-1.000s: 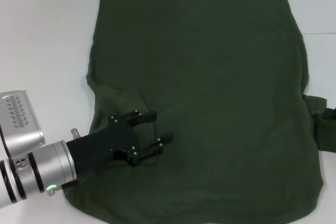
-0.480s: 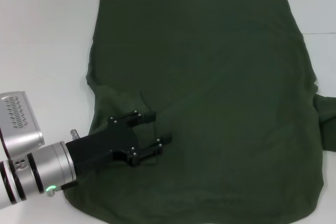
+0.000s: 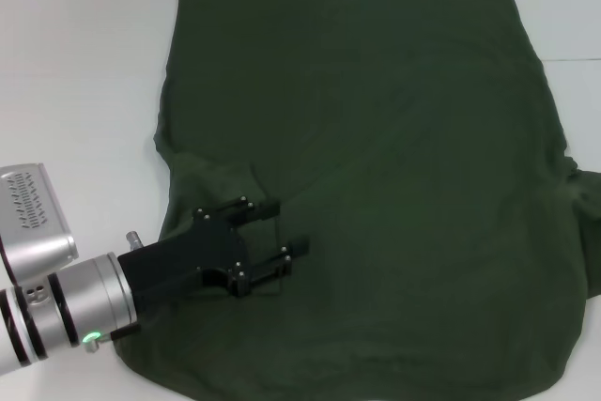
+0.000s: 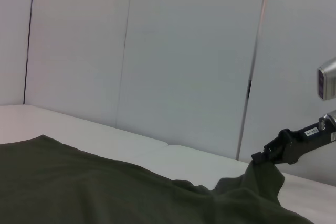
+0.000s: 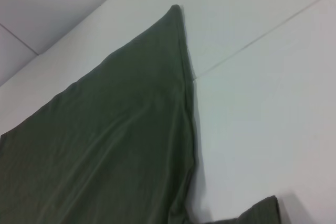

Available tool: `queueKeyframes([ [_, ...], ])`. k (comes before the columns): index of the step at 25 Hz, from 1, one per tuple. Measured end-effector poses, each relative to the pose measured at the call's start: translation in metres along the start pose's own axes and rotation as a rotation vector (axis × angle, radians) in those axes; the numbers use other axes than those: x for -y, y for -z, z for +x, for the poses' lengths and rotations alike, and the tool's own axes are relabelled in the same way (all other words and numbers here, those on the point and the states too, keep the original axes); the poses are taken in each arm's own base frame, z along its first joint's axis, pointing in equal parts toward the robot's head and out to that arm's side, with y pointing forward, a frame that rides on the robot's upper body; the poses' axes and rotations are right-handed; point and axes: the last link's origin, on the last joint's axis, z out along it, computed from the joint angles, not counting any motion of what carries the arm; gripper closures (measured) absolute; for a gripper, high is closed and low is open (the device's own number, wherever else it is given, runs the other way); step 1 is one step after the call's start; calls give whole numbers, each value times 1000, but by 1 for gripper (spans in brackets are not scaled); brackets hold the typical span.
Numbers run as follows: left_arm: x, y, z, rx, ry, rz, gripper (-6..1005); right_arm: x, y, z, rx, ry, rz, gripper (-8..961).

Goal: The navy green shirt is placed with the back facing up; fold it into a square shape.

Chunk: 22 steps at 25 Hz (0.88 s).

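Two grippers on one garment. Navy green shirt spread flat and plain side up on white table, hem at the far end, sleeves at the near end.

Left gripper over the shirt's near-left part, just beside the left sleeve, which is turned in onto the body. Fingers apart, nothing between them, tips over the cloth; height and contact not clear.

Right gripper off the shirt's near-right edge, out of the head view, seen only from the left wrist camera. Closed on a pinch of the right sleeve, with the cloth drawn up into a small peak toward it.

Likely handling: light, soft and limp cotton, no stiffness to carry a fold. Will sag and drag behind whatever point is lifted, and will wrinkle if pushed. Not fragile, and probably grippy enough against the table to stay put while one part moves.

Best holds, judging from this: sleeve ends, shoulder corners and hem corners, pinched through a single edge rather than mid-panel. Lift low and lay across so each fold lands straight.
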Motion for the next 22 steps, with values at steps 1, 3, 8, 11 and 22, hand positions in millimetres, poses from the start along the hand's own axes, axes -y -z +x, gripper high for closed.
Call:
queueKeyframes([
  [1,0,0,0,0,1,0,373,0,1,-3,4,7,3,893],
  [3,0,0,0,-1,2,0,373,0,3,-7,9,21,6,893],
  [8,0,-1,1,-4,8,-2,373,-1,7,-17,13,49,4,895],
  [11,0,-2,1,-6,13,-2,373,-1,8,-22,17,59,5,894],
  [22,1,-1,3,-15,18,6,373,-4,10,-30,5,92,4,894],
])
